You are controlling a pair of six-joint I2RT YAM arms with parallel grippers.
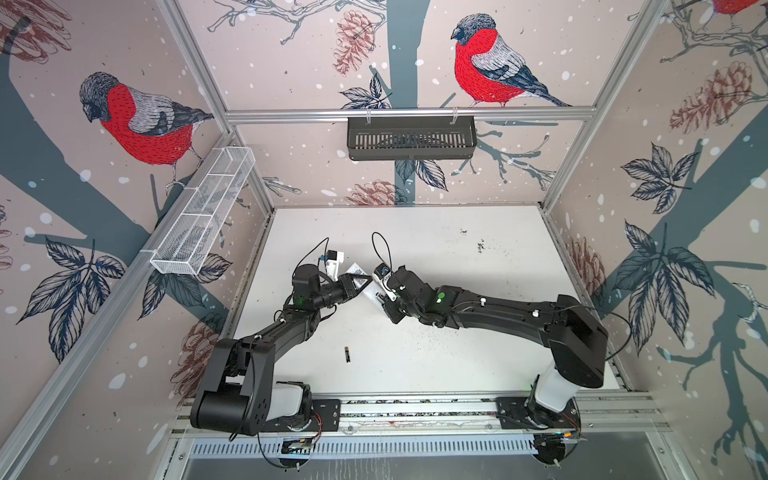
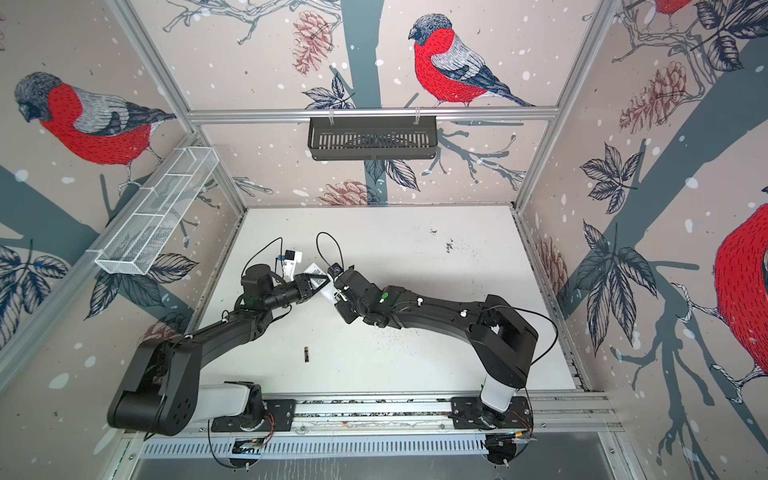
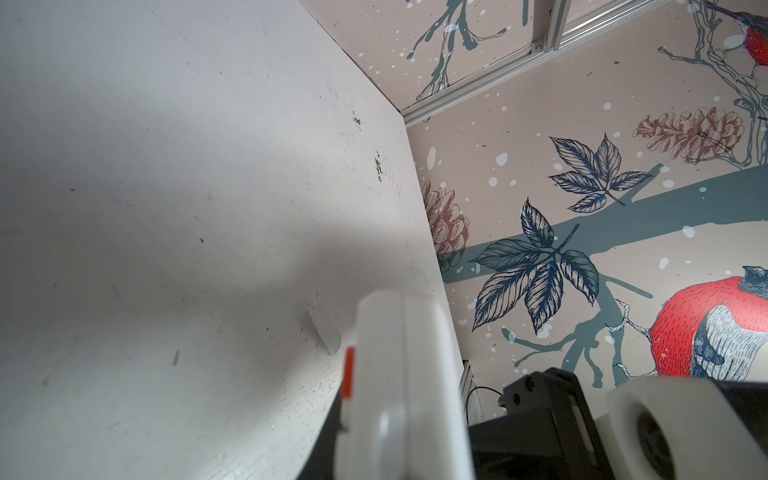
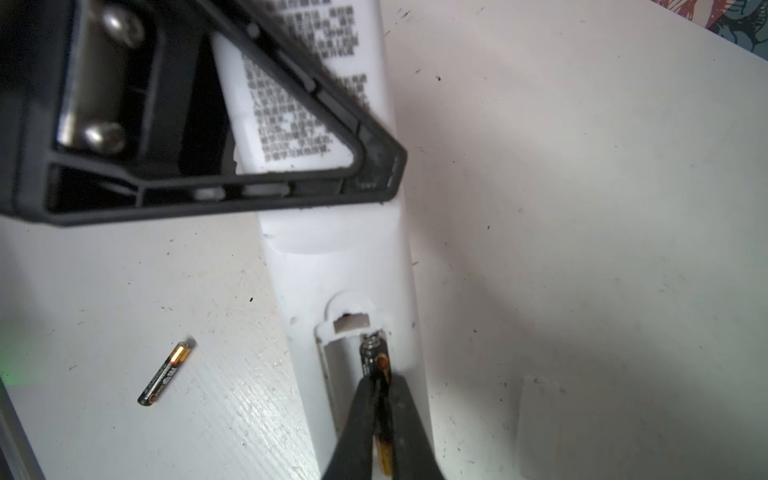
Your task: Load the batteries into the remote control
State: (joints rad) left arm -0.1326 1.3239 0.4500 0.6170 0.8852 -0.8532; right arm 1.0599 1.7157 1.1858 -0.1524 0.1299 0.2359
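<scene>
Remote control (image 4: 332, 257) is clamped back-up by left gripper (image 1: 362, 281). One battery (image 4: 374, 361) is pinched by right gripper (image 4: 380, 395), laid lengthwise in the open compartment (image 4: 332, 357). Other battery (image 1: 346, 354) is seen flat on surface (image 1: 457, 353), axis front-to-back.

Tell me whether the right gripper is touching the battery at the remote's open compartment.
Touching. The right wrist view shows the right gripper pinched shut on the battery, whose end sits at the spring in the remote control.
</scene>
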